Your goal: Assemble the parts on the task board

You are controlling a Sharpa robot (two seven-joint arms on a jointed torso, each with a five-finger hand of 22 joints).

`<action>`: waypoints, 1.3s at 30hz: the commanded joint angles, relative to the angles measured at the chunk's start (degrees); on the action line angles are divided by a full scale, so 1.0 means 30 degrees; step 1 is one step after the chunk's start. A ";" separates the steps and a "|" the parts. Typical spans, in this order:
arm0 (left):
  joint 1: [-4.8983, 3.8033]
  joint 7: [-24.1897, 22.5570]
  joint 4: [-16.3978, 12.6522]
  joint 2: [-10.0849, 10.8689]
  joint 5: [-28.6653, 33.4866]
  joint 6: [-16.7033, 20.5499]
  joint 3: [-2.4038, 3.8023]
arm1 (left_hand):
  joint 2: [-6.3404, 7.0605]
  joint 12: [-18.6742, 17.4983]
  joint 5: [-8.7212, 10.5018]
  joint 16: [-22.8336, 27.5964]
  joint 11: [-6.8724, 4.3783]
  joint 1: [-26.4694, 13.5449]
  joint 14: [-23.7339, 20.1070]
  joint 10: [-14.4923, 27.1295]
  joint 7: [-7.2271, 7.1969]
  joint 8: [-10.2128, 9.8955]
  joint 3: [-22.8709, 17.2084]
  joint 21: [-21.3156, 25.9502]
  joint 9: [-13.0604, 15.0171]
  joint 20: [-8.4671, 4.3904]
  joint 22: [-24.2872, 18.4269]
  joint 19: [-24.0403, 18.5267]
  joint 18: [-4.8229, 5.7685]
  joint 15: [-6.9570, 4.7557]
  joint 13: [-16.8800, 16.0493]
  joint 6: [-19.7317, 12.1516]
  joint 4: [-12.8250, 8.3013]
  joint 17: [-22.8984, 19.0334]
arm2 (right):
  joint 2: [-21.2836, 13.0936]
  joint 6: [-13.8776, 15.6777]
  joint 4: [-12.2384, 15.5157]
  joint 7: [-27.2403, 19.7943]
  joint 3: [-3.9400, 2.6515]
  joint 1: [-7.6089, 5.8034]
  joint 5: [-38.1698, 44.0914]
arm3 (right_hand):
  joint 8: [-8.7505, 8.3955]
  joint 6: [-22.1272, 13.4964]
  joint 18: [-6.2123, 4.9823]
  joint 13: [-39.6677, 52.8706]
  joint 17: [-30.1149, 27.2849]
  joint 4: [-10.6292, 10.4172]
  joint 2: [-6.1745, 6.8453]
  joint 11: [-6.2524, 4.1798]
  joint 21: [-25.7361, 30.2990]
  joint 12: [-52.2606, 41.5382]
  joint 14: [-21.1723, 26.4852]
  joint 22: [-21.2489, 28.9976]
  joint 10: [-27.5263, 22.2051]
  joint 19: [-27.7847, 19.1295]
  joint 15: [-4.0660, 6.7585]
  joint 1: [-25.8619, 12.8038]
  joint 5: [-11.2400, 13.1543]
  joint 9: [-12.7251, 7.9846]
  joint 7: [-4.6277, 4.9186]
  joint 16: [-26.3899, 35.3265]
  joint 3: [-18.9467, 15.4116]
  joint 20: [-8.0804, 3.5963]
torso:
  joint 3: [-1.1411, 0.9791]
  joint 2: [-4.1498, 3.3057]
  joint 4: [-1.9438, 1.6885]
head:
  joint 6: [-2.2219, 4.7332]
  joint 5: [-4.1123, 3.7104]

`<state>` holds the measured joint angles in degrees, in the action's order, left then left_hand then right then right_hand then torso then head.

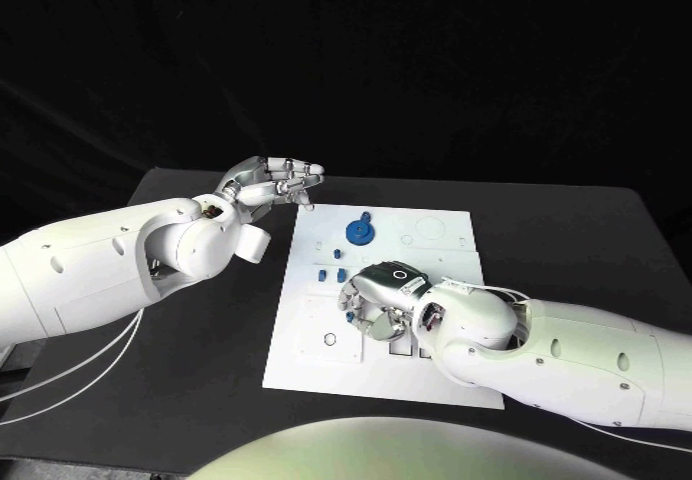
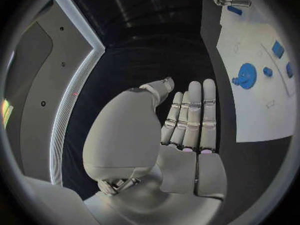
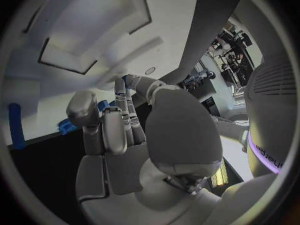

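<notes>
The white task board (image 1: 433, 225) lies in the middle of the table. A round blue part (image 1: 361, 232) sits near its far left, with two small blue parts (image 1: 330, 273) closer in. My right hand (image 1: 378, 296) hovers over the board's middle, fingers curled down. In the right wrist view its thumb and fingers (image 3: 115, 120) close around a small blue part (image 3: 104, 105), mostly hidden. My left hand (image 1: 274, 180) hovers above the board's far left corner, its fingers (image 2: 194, 115) straight, side by side and holding nothing. From there the round blue part (image 2: 245, 76) is also visible.
Rectangular recesses (image 3: 94, 30) are cut into the board close to my right hand. More small blue parts (image 2: 278, 49) lie on the board nearer me than the round one. Black table (image 1: 188, 340) surrounds the board on all sides.
</notes>
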<state>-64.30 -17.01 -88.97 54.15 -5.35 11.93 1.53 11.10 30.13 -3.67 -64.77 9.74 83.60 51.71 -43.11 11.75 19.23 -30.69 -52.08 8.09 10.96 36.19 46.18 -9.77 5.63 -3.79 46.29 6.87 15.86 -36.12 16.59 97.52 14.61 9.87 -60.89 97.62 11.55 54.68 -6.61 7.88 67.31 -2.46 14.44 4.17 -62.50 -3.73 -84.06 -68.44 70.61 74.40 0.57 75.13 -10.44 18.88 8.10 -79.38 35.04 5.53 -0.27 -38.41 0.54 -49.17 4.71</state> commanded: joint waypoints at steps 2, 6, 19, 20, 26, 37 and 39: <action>-0.0021 -0.0057 -0.0026 -0.0019 0.0101 -0.0273 0.0015 | 0.0176 -0.0028 0.0022 0.0141 0.0011 -0.0057 0.0009 0.0148 0.0406 0.0074 -0.0006 0.0102 -0.0031 -0.0004 -0.0037 0.0095 -0.0251 -0.0034 0.0015 -0.0038 -0.0128 -0.0061 | -0.0246 0.0537 0.0077 0.0057 0.0026 0.0035 -0.0005 | -0.0265 -0.0424 0.0064 -0.0254 -0.0122 0.0006 0.0415 0.0139 0.0162 0.0036 -0.0562 0.0078 -0.0566 -0.0054 -0.0194 -0.0007 0.0014 -0.0048 0.0086 -0.0066 -0.0184 0.0103 | -0.0005 -0.0007 0.0010 | 0.0046 -0.0016; -0.0021 -0.0047 -0.0024 0.0011 0.0101 -0.0276 0.0014 | 0.0176 -0.0028 0.0022 0.0141 0.0011 -0.0057 0.0009 0.0148 0.0406 0.0074 -0.0006 0.0102 -0.0031 -0.0004 -0.0037 0.0095 -0.0251 -0.0034 0.0015 -0.0038 -0.0128 -0.0061 | -0.0875 0.1111 0.0531 0.0133 0.0012 -0.0020 -0.0006 | -0.0362 -0.0569 0.0059 -0.0326 -0.0198 0.0017 0.0518 0.0180 0.0209 0.0022 -0.0538 0.0094 -0.0805 -0.0030 -0.0226 -0.0033 0.0016 -0.0057 0.0110 -0.0055 -0.0271 0.0138 | -0.0013 -0.0011 0.0009 | 0.0085 -0.0033; -0.0021 0.0002 -0.0015 0.0128 0.0104 -0.0295 0.0002 | 0.0176 -0.0028 0.0022 0.0141 0.0011 -0.0057 0.0009 0.0148 0.0406 0.0074 -0.0006 0.0102 -0.0031 -0.0004 -0.0037 0.0095 -0.0251 -0.0034 0.0015 -0.0038 -0.0128 -0.0061 | -0.4796 0.0715 0.2349 0.0306 -0.0249 -0.2128 -0.2103 | -0.0341 -0.0306 0.0058 -0.0588 -0.0253 -0.0090 0.0704 0.0288 0.0336 -0.0051 -0.0510 0.0088 -0.1709 0.0114 -0.0379 -0.0387 0.0021 0.0065 0.0059 -0.0157 -0.1574 0.0238 | 0.0016 0.0023 0.0054 | 0.0227 -0.0293; -0.0021 0.0002 -0.0010 0.0124 0.0104 -0.0301 -0.0001 | 0.0176 -0.0028 0.0022 0.0141 0.0011 -0.0057 0.0009 0.0148 0.0406 0.0074 -0.0006 0.0102 -0.0031 -0.0004 -0.0037 0.0095 -0.0251 -0.0034 0.0015 -0.0038 -0.0128 -0.0061 | -0.5083 0.0621 0.2293 0.0246 -0.0259 -0.2319 -0.2359 | -0.0408 -0.0355 0.0052 -0.0682 -0.0288 -0.0073 0.0671 0.0325 0.0449 -0.0093 -0.0493 0.0144 -0.2007 0.0099 -0.0413 -0.0359 0.0013 0.0062 0.0055 -0.0173 -0.2233 0.0282 | 0.0022 0.0039 0.0069 | 0.0248 -0.0306; -0.0020 0.0009 0.0027 0.0088 0.0105 -0.0339 -0.0018 | 0.0174 -0.0022 0.0023 0.0156 0.0012 -0.0057 0.0010 0.0162 0.0407 0.0075 -0.0002 0.0120 -0.0034 -0.0002 -0.0048 0.0098 -0.0251 -0.0032 0.0010 -0.0054 -0.0146 -0.0082 | -0.6007 -0.0188 0.1837 0.0035 -0.0278 -0.2807 -0.2945 | -0.1095 -0.0633 -0.0092 -0.1332 -0.0485 -0.1555 -0.0899 0.0595 0.1642 -0.0722 -0.0407 0.0755 -0.3530 -0.0052 -0.0631 0.2059 -0.0194 -0.0075 0.0017 -0.0359 -0.8927 0.0528 | -0.0024 0.0026 0.0057 | 0.0356 -0.0351; -0.0017 0.0030 0.0073 0.0037 0.0109 -0.0416 -0.0037 | 0.0174 -0.0022 0.0023 0.0156 0.0012 -0.0057 0.0010 0.0162 0.0407 0.0075 -0.0002 0.0120 -0.0034 -0.0002 -0.0048 0.0098 -0.0251 -0.0032 0.0010 -0.0054 -0.0146 -0.0082 | -0.5886 -0.1179 0.1380 0.0006 -0.0215 -0.2491 -0.2627 | -0.1322 -0.0410 -0.0189 -0.1338 -0.0220 -0.3092 -0.1116 0.0611 0.2229 -0.1123 -0.0461 0.1066 -0.3708 -0.0011 -0.0622 0.3562 -0.0191 -0.0255 -0.0056 -0.0624 -1.0087 0.0527 | -0.0015 0.0003 0.0042 | 0.0394 -0.0373; -0.0017 0.0035 0.0075 0.0035 0.0109 -0.0424 -0.0038 | 0.0174 -0.0022 0.0023 0.0156 0.0012 -0.0057 0.0010 0.0162 0.0407 0.0075 -0.0002 0.0120 -0.0034 -0.0002 -0.0048 0.0098 -0.0251 -0.0032 0.0010 -0.0054 -0.0146 -0.0082 | -0.5760 -0.1216 0.1304 0.0026 -0.0204 -0.2424 -0.2620 | -0.1332 -0.0333 -0.0162 -0.1326 -0.0136 -0.3261 -0.1217 0.0547 0.2113 -0.1289 -0.0482 0.0962 -0.3486 0.0085 -0.0574 0.3731 -0.0179 -0.0277 -0.0071 -0.0681 -1.0016 0.0490 | -0.0005 -0.0006 0.0033 | 0.0380 -0.0391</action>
<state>-64.29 -16.67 -88.68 54.39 -5.33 11.75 1.39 11.10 30.13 -3.67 -64.55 9.73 83.60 51.71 -43.11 11.75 19.23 -30.69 -52.08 8.04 10.96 36.13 46.18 -9.76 5.63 -3.78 46.29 6.87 15.67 -53.51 15.15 101.49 14.98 9.25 -68.23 89.69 7.74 53.24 -6.62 3.81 66.84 -12.03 10.63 5.75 -56.01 -7.43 -83.92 -65.46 59.71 74.23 -1.13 85.77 -10.86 18.11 7.77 -81.16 4.99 7.13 -0.34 -38.39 0.70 -47.98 3.60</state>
